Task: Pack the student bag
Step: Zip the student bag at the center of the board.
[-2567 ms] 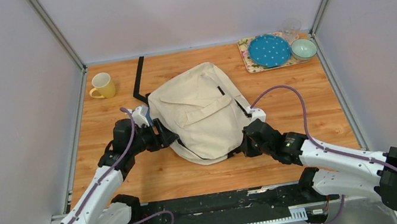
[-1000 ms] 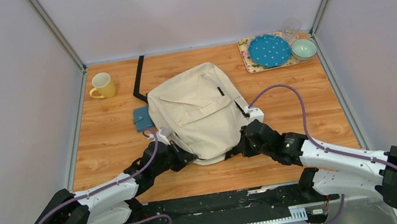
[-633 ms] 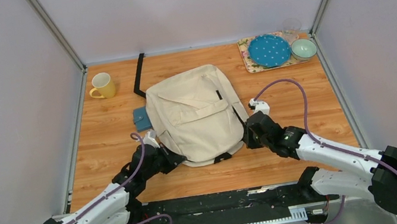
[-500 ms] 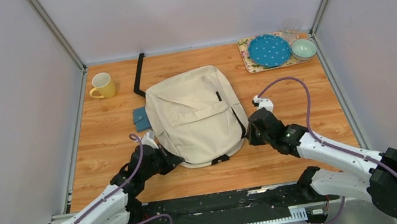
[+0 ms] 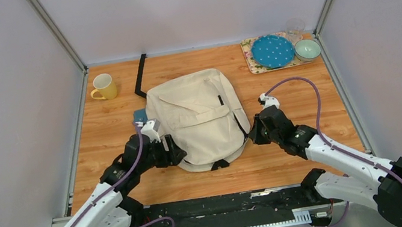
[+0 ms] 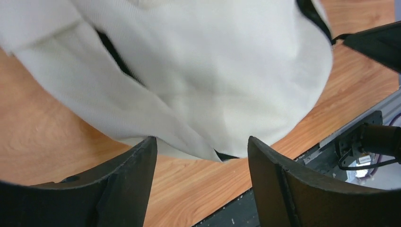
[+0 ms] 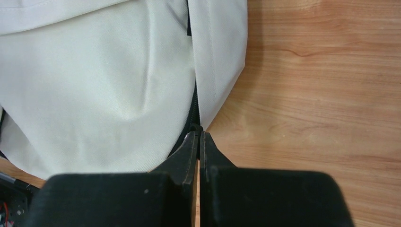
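Student bag (image 5: 199,120): lay flat in the middle of the table (image 5: 100,147) with its flap pocket facing up; its inside was hidden in every view.
Tray (image 5: 248,57): sat at the bag's 1 o'clock, in the far corner. It carried a blue dotted plate (image 5: 273,51), a pale green bowl (image 5: 307,49) and a clear glass (image 5: 295,28).
Yellow mug (image 5: 104,87): stood at the bag's 10 o'clock, well apart from it; what it held could not be made out.
Teal pouch (image 5: 138,115): showed just beside the bag's 9 o'clock edge, partly covered by the left wrist.
Black strap (image 5: 140,76): ran from the bag's 11 o'clock corner toward the far wall.
Left gripper (image 6: 201,182): sat at the bag's 8 o'clock with its jaws spread wide, holding nothing.
Right gripper (image 7: 198,142): sat at the bag's 4 o'clock with its fingers pressed together. Their tips touched the dark zip seam on the bag's side; whether anything was pinched could not be told.
Top view alone: showed the tray, mug, pouch and strap, and both arms flanking the bag.
Left wrist view alone: showed the bag's rounded bottom edge lying just past the parted fingers, over bare wood.
Right wrist view alone: showed the closed tips meeting the seam, which the arm hid from above.
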Controlling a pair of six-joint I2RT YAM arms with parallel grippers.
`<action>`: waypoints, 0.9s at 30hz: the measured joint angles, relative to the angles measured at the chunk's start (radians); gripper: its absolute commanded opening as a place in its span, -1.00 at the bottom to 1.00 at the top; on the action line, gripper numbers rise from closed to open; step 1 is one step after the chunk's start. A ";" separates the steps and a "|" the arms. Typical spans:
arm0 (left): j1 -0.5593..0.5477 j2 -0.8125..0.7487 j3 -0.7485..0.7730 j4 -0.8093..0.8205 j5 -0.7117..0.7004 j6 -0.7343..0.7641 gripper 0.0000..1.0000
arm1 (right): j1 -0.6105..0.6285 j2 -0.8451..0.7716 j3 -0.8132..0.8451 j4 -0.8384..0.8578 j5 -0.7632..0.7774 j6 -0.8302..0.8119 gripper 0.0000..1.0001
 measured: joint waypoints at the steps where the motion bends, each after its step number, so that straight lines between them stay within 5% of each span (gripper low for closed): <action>1: 0.000 -0.004 0.027 -0.008 0.002 0.024 0.55 | 0.000 -0.006 -0.001 0.000 -0.008 -0.001 -1.00; 6: -0.026 0.029 0.114 0.074 0.054 0.097 0.57 | 0.000 -0.026 -0.001 0.005 -0.050 -0.013 -1.00; 14: -0.316 0.313 0.217 0.215 0.061 0.268 0.59 | 0.001 -0.029 0.001 -0.010 -0.071 -0.034 -1.00; 27: -0.544 0.618 0.261 0.492 -0.122 0.564 0.62 | 0.001 -0.048 0.011 -0.016 -0.091 -0.034 -1.00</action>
